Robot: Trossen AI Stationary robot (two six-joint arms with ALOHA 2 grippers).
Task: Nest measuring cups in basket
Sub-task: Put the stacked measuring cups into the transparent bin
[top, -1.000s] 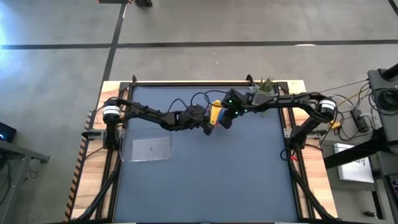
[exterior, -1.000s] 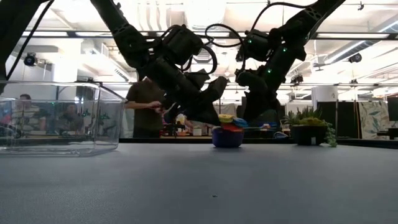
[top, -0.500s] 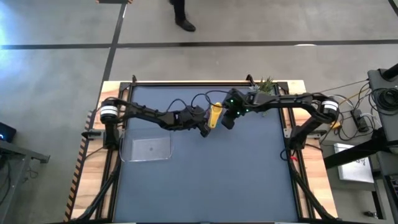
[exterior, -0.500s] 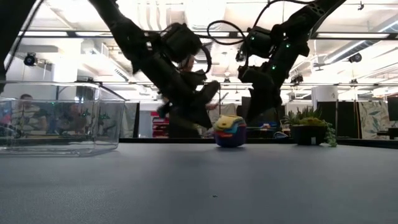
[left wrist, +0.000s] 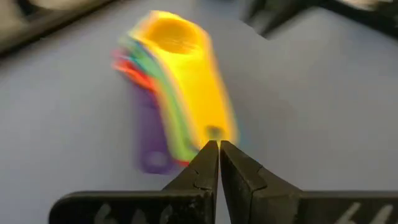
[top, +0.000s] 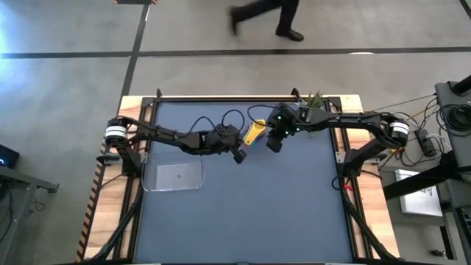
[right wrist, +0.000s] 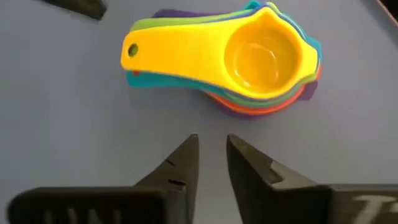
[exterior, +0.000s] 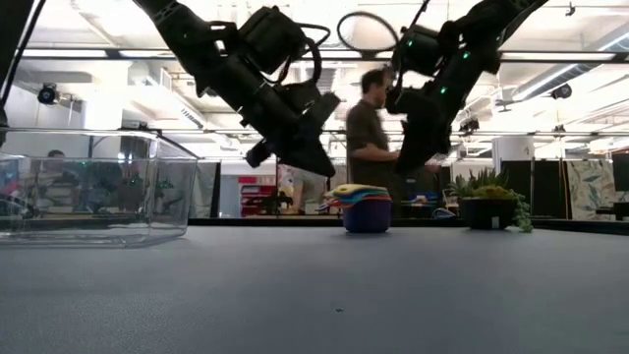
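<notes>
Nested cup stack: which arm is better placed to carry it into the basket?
Probably left. The left gripper, shut, sits at the handle end of the nested cup stack, between it and the basket. The right gripper, slightly open, is on the far side.

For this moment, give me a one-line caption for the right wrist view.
Nested measuring cups, yellow on top, sit on the table just ahead of the slightly open right gripper, which holds nothing.

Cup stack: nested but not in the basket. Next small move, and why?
Probably close a tool on the handles and lift. The cup stack sits nested on the mat, well apart from the empty basket. The left tool is shut at the handle ends, holding nothing; the right tool hovers slightly open just short of the bowls.
</notes>
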